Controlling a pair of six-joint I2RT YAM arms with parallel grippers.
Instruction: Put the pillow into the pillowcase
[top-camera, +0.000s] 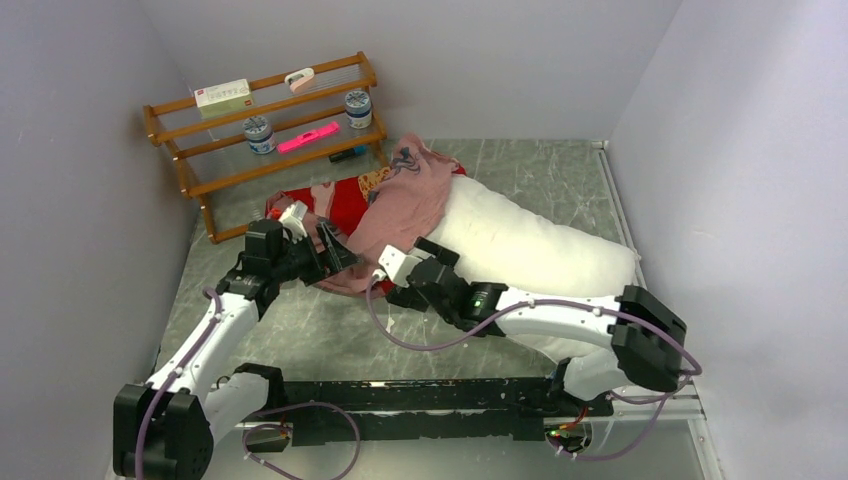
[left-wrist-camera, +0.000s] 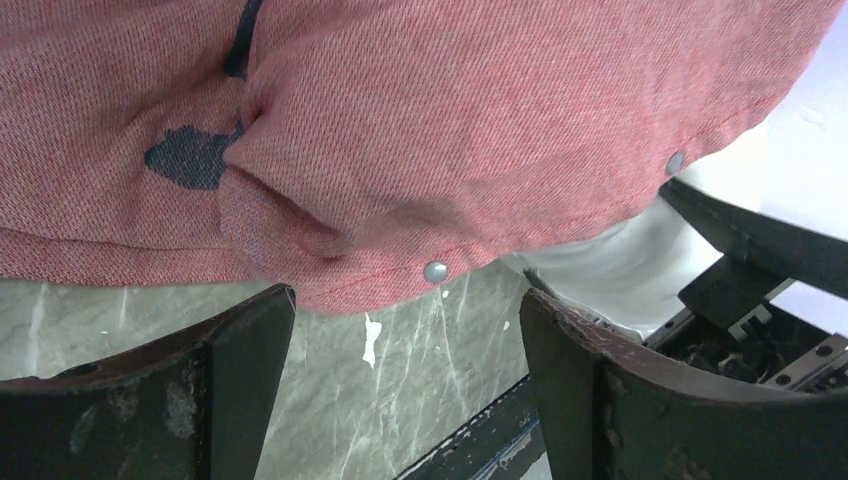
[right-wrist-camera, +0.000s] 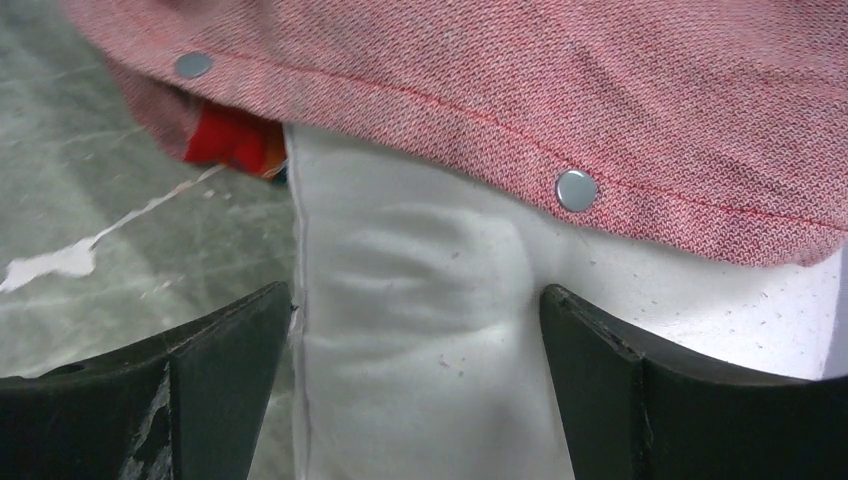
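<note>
Right gripper (right-wrist-camera: 415, 295) spread over plump, creased white pillow (right-wrist-camera: 420, 390).

A grey-green marbled table (top-camera: 330, 330) is bearing a plump white pillow (top-camera: 520, 245), a crumpled red-and-pink fabric pillowcase (top-camera: 400, 200) draping over the pillow's left end, and a wooden rack (top-camera: 180, 160) standing far left.

Left arm (top-camera: 222, 322) extended, left fingers (left-wrist-camera: 240, 385) apart; right arm (top-camera: 545, 315) bent, right fingers (right-wrist-camera: 225, 385) apart.

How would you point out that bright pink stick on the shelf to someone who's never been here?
Find the wooden rack in the far left corner. On its middle shelf, the pink stick lies flat between the nearer jar and the farther jar; nothing else there is neon pink.
</note>
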